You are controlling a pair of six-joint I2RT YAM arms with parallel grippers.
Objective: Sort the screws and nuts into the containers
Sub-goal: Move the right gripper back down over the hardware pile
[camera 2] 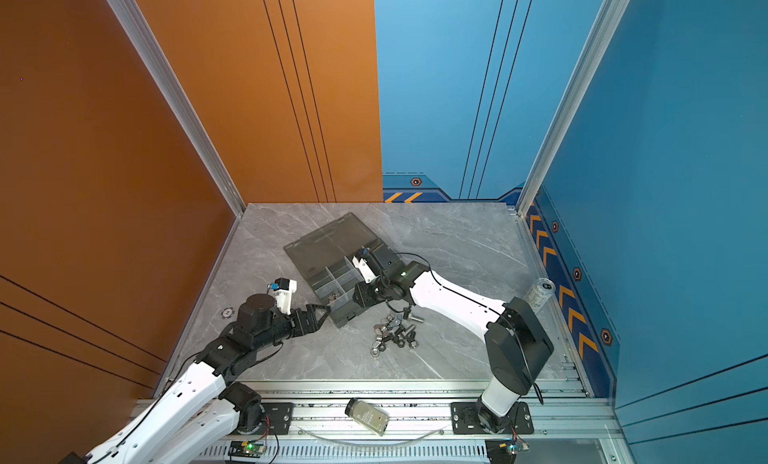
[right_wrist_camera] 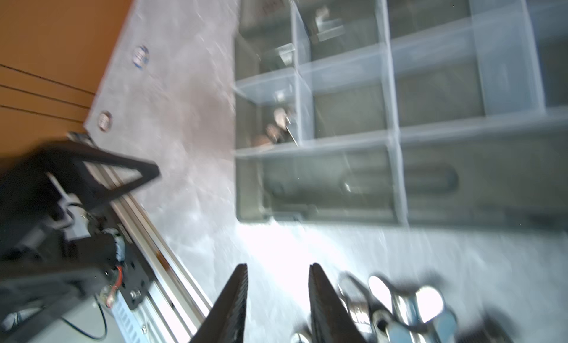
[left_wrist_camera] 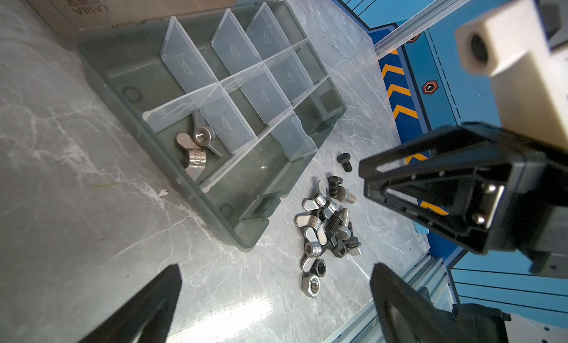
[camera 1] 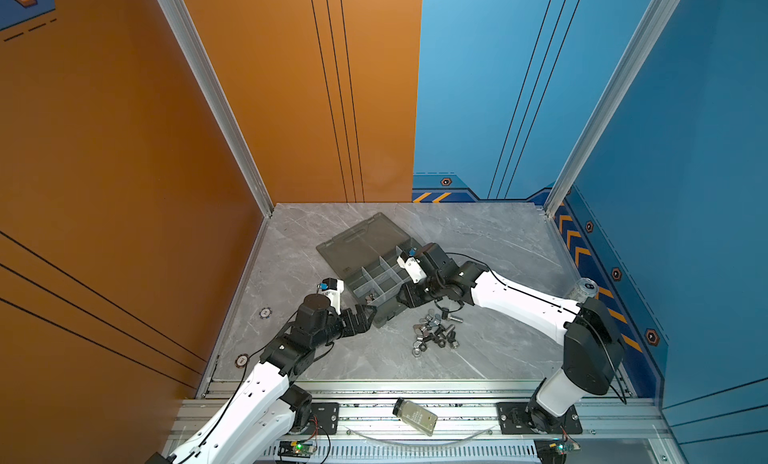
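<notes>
The smoky-grey organiser box lies open mid-table, its containers split by pale dividers. One cell holds silver wing nuts. The loose screws and nuts form a pile on the table in front of the box. My left gripper stands wide open and empty by the box's near left corner. My right gripper hangs between the box's front wall and the pile, open by a narrow gap, with nothing between its fingers.
A silver can stands at the right table edge. A clear bottle lies on the front rail. Two round markers sit near the left wall. The box lid lies flat behind the cells.
</notes>
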